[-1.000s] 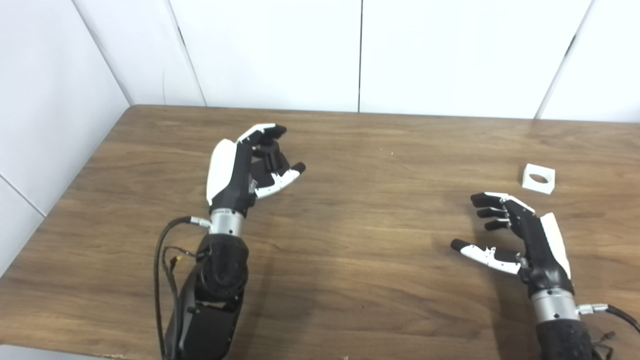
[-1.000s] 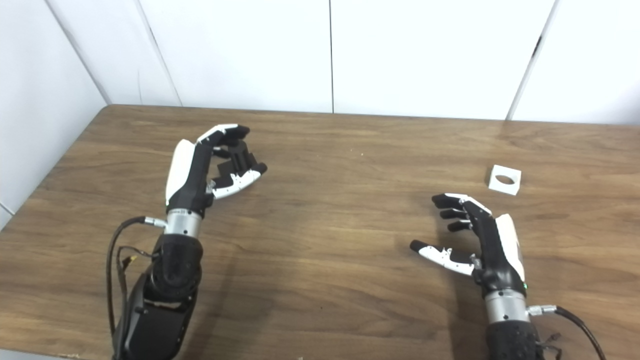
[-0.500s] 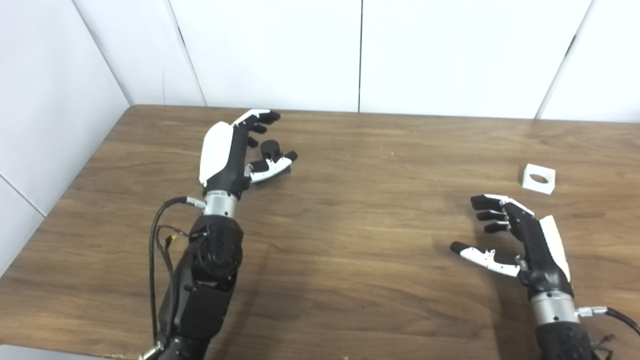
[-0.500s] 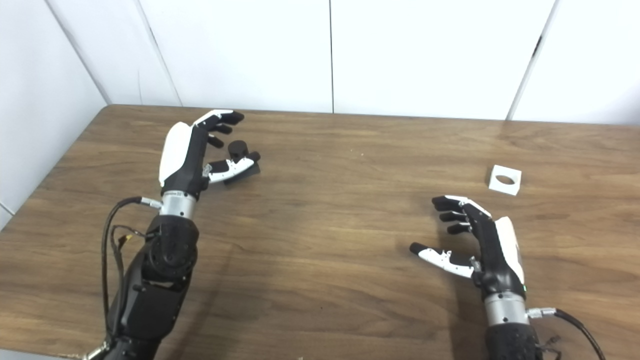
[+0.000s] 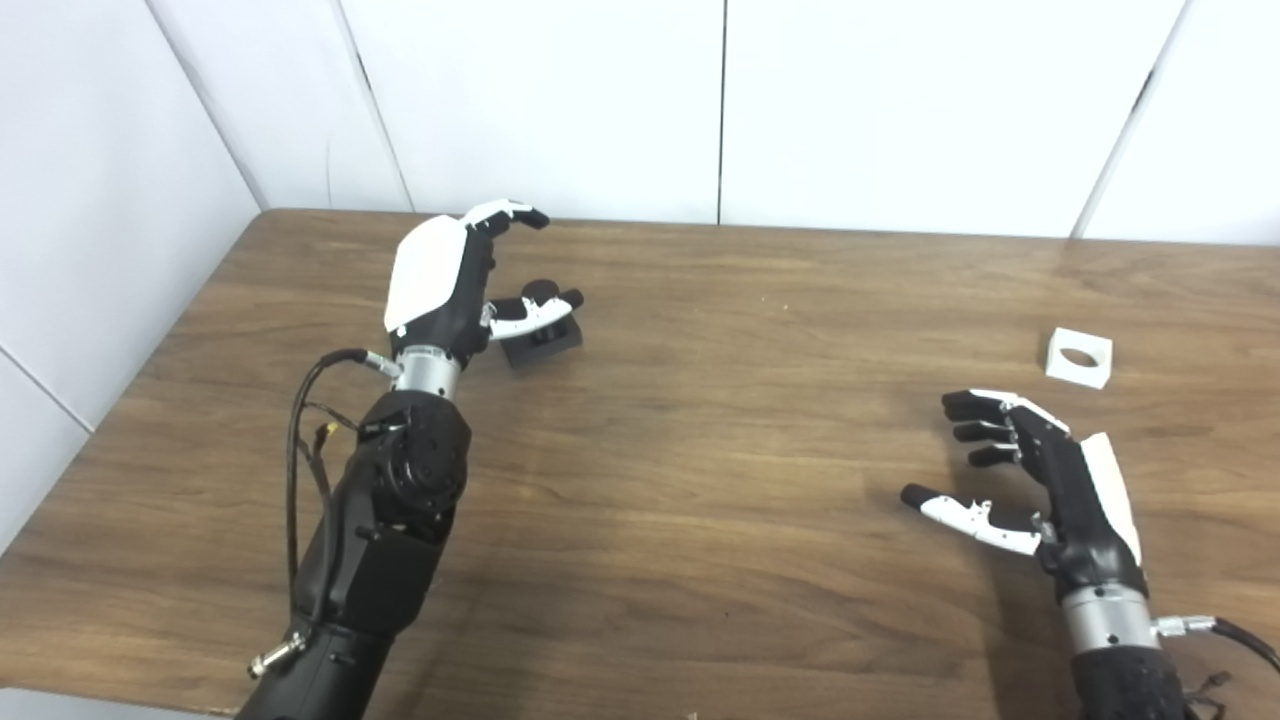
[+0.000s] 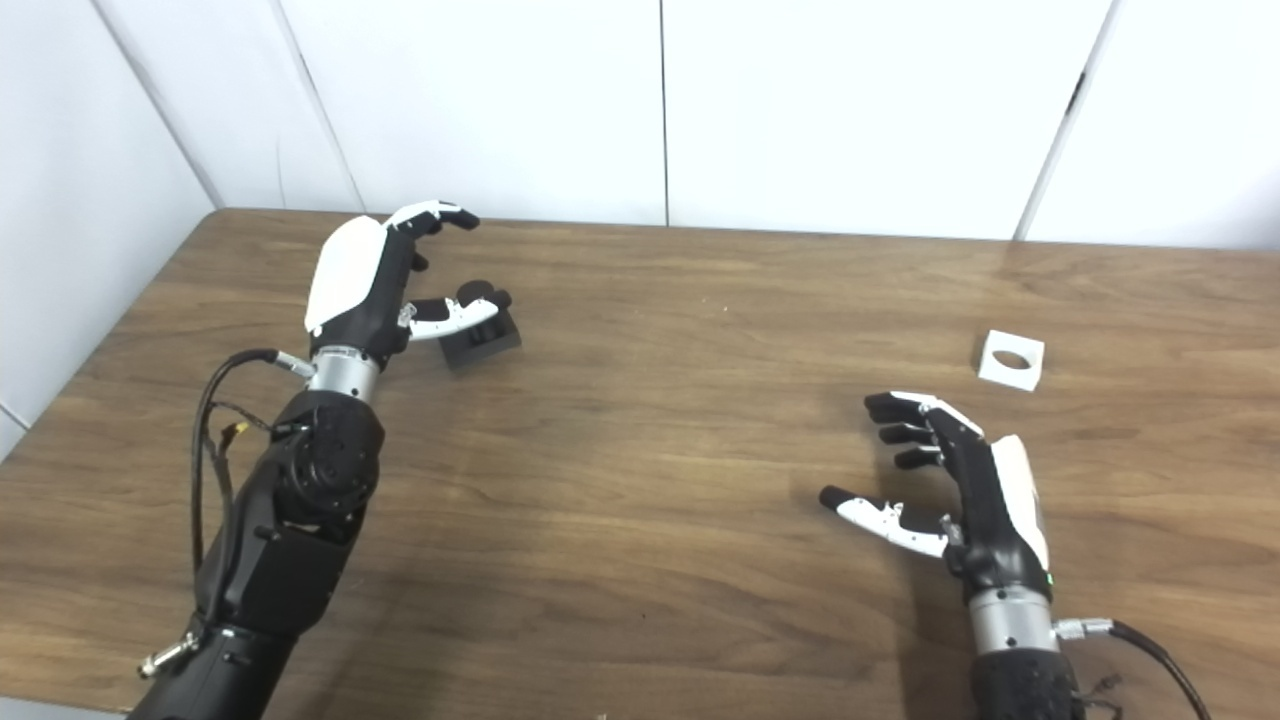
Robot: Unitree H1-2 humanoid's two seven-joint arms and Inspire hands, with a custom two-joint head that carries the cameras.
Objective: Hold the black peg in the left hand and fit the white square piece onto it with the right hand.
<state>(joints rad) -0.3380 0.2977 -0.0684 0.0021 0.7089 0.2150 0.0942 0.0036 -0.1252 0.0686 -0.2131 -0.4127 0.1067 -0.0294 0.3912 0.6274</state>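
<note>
right hand [image 5: 1040,470]: nearest to camera, low at the right of the table [image 5: 700,480]. Palm faces left, fingers [image 5: 975,430] spread and a bit curled, thumb stuck out to the left. Holds nothing, touches nothing I can see.
right forearm: enters from the bottom edge at the right, cable at the wrist.
white square piece [image 5: 1077,357]: flat on the table just beyond the right hand, a little to its right. Round hole faces up. Clear gap to the fingertips, no contact.
left arm: black, comes in at the bottom left and reaches far up the table; loose cables loop beside the forearm.
left hand [image 5: 450,275]: far left of the table, near the back edge. White back of hand faces the camera. Fingers [image 5: 505,213] curve up and over, apart from each other; thumb [image 5: 535,310] points right.
black peg [image 5: 540,335]: on the table just right of the left hand, round post on a square base. Thumb crosses in front of the post. Touching or just in front: can't tell. Fingers arch above it, not closed on it. Not gripped.
peg vs white piece: well apart, opposite sides of the table.
table: brown wood grain.
wall [image 5: 720,100]: white panels behind the table and along the left side.
</note>
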